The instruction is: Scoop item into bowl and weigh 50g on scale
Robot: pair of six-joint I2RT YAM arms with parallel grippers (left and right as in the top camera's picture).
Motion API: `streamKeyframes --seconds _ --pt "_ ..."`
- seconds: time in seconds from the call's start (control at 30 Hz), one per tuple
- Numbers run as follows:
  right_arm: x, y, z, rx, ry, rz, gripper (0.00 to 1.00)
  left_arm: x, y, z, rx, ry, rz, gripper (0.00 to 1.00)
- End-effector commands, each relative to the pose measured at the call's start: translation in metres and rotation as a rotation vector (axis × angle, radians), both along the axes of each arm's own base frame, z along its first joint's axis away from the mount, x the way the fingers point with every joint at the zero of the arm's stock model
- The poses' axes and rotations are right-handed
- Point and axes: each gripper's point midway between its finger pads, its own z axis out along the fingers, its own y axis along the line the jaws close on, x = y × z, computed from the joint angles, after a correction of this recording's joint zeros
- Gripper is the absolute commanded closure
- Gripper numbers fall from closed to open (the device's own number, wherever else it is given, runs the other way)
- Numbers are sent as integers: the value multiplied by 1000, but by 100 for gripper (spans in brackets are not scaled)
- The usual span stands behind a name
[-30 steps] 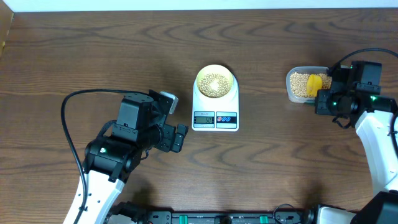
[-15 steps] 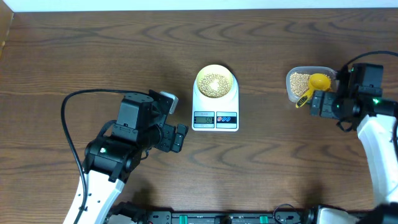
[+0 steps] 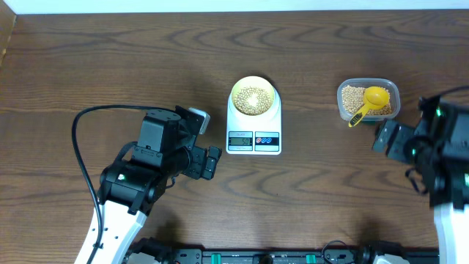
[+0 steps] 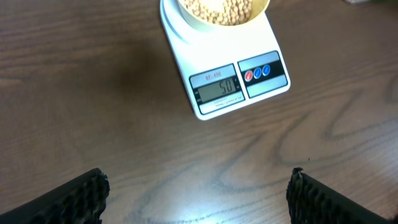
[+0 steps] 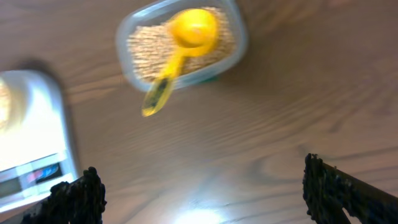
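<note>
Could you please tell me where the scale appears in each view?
Overhead: the scale sits at the centre of the picture.
Left wrist: the scale is at top centre, its far end cropped.
Right wrist: the scale is blurred at the left edge.
Shared landmark: the pale-yellow bowl on its platform, only a blurred sliver in the right wrist view.

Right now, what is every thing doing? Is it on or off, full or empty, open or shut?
scale, switched on, showing 50
bowl, on the scale, partly full of beans
scoop, lying in the clear container, handle poking over the rim
clear container, no lid, holding more beans
left gripper, open, empty
right gripper, open, empty
</note>
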Motion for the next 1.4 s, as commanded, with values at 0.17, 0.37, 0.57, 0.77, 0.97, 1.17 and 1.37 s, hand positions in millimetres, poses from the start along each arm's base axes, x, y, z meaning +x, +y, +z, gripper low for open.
streamKeyframes --seconds 0.17,0.37,0.57,0.77,0.97,1.17,1.37 --pt "-52 31 35 133 -136 14 1 1 1 1 8 -8 2 6" --pt "-71 33 35 132 -137 13 1 1 1 1 8 -8 2 7" --pt "-83 35 24 130 -72 20 1 1 1 1 8 -8 2 6" --pt "-76 34 29 35 -111 124 1 1 1 1 8 -8 2 6" --pt "-54 34 42 -74 -236 228 1 1 1 1 8 -8 2 6" --pt "-42 49 28 -139 -368 342 1 1 1 1 8 -8 2 7" --pt "-39 48 11 -182 -537 330 1 1 1 1 8 -8 2 6"
